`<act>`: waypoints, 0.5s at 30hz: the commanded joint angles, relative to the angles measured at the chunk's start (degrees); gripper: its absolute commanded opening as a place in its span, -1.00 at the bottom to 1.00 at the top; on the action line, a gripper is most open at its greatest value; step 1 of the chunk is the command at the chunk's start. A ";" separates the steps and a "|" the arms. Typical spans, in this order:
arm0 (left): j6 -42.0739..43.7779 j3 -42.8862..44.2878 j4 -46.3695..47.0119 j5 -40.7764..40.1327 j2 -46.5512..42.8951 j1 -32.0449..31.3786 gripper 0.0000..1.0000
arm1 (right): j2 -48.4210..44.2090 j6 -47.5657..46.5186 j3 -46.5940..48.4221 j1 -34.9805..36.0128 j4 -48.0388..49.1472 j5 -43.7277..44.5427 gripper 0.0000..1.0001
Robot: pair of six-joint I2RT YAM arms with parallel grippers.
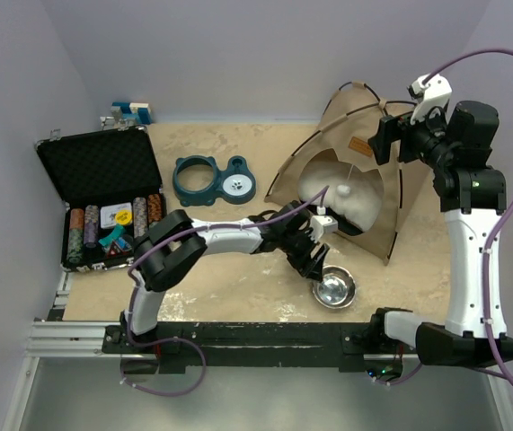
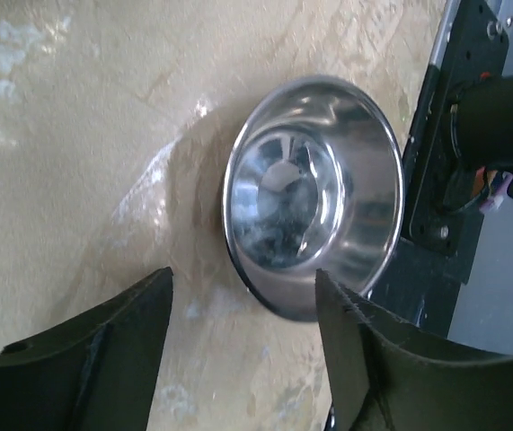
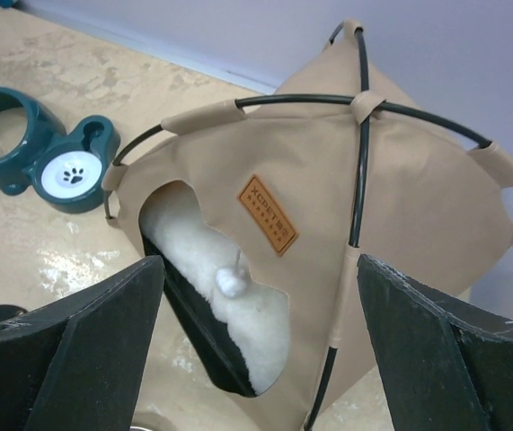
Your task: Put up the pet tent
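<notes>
The tan pet tent stands upright at the table's back right, its dark poles crossing at the top. Its rounded entrance shows a white fluffy cushion and a small white pom-pom. The tent also fills the right wrist view. My right gripper is open and empty, raised by the tent's upper right side. My left gripper is open and empty, low over the table just in front of the entrance, beside a steel bowl.
The steel bowl sits near the front edge. A teal double bowl holder lies at the back centre. An open black case of poker chips stands at the left. The black base rail runs along the front.
</notes>
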 commanded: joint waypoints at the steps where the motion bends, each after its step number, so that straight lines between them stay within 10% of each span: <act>1: -3.11 5.00 3.55 1.34 5.23 -0.79 0.23 | -0.66 -0.42 -0.50 -0.01 0.65 -1.76 0.83; 8: -4.61 10.10 -2.85 1.52 8.95 0.17 -1.00 | 0.75 -0.59 0.73 -0.01 1.09 -2.20 0.83; 15: 4.60 5.10 -15.41 -2.60 -8.87 10.96 -1.00 | 3.47 -1.21 5.47 -0.01 0.91 -3.61 0.85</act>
